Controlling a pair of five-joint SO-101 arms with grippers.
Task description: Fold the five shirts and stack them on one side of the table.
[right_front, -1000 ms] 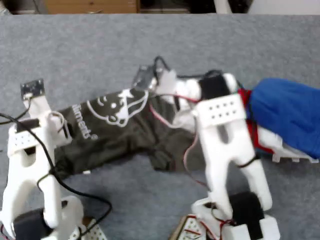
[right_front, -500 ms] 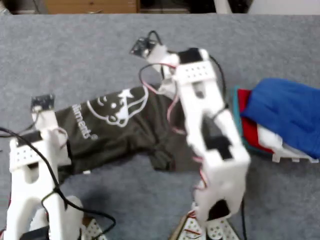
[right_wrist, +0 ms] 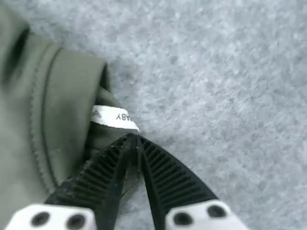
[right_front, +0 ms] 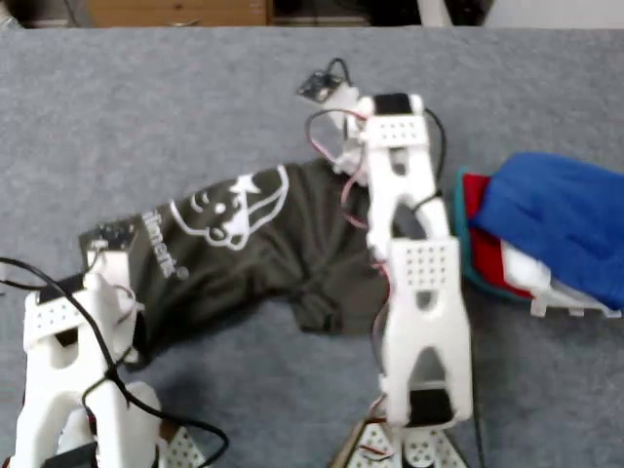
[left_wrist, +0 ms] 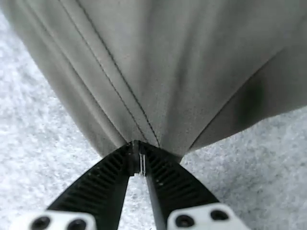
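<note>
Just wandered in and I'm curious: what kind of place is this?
Likely a robotics lab bench: two white arms stand at a grey table, gripping a dark shirt, beside a stack of folded ones.

The counter (right_front: pixel 195 97) is covered in grey, felt-like cloth, fuzzy and matt. The dark olive shirt (right_front: pixel 292 244) is soft, matt cloth with paired rows of stitching along its hem. Its white print (right_front: pixel 229 207) looks flat and smooth, and the collar label (right_wrist: pixel 112 116) is a smooth white fabric tab. The left claw (left_wrist: pixel 139 160) and the right claw (right_wrist: pixel 136 143) are matt black plastic, ribbed on the inner faces, set on white plastic mounts. Both arms (right_front: pixel 419 292) are smooth white plastic. At 3 o'clock a blue shirt (right_front: pixel 556 224) is soft matt cloth. At 11 o'clock runs a strip of smooth wood (right_front: pixel 175 12).
</note>
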